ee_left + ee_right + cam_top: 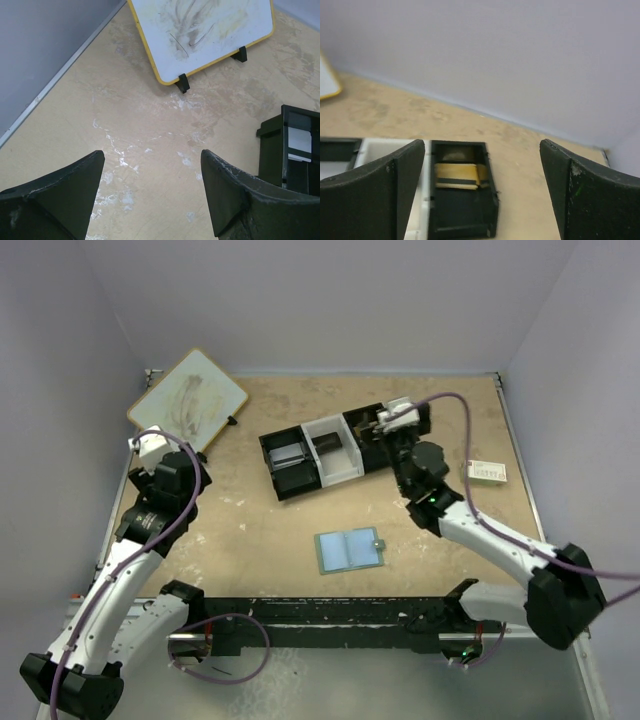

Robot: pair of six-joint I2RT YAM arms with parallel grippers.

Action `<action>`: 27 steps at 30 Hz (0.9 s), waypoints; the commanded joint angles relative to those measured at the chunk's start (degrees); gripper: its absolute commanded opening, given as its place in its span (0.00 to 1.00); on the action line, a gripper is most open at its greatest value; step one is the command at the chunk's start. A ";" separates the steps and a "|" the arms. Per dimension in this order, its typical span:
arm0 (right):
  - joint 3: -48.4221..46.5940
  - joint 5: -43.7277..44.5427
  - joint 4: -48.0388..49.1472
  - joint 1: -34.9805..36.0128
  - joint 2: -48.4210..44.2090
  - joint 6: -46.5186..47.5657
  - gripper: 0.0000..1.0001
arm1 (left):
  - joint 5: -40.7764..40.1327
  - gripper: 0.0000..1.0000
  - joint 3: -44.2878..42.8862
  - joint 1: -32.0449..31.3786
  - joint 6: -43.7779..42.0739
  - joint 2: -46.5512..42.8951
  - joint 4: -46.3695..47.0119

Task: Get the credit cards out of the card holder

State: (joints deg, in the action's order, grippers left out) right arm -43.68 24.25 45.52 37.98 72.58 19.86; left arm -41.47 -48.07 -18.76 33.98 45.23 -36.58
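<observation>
- Jaws of my left gripper (152, 160): wide apart, holding nothing, over bare table (150, 115).
- Whiteboard (190, 400): smudged, yellow rim, propped on little black feet.
- Tray (343, 472): hard plastic, three boxy compartments, black-white-black. A pale grey card (289, 452) seems to lie in the left one. The orange-gold card (456, 176), thin and glossy, lies flat in the right one.
- Card holder (349, 550): open flat mid-table, well apart from both grippers. It looks soft, with pale-blue pocket panels and a small clasp tab. Pockets look empty, can't be sure.
- Right gripper (482, 150): jaws spread wide, empty, above the tray's right compartment.
- My guess: three cards out, task about done.
</observation>
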 commanded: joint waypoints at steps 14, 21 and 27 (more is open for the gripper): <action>-5.35 -13.83 -36.85 -25.85 -34.38 -29.28 1.00 | -11.45 0.76 -9.69 0.05 2.48 -0.31 -2.57; -16.06 -14.70 -45.59 -25.85 -34.48 -26.61 1.00 | -16.98 0.76 -22.44 0.10 -1.40 0.29 -6.14; -14.51 -15.10 -48.20 -25.85 -35.39 -29.23 1.00 | -18.96 0.76 -24.00 0.10 -3.74 -1.07 -8.17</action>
State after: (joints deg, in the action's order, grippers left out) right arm -59.46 10.46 2.07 12.21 36.73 -8.25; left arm -57.47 -70.61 -18.76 33.15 44.18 -42.15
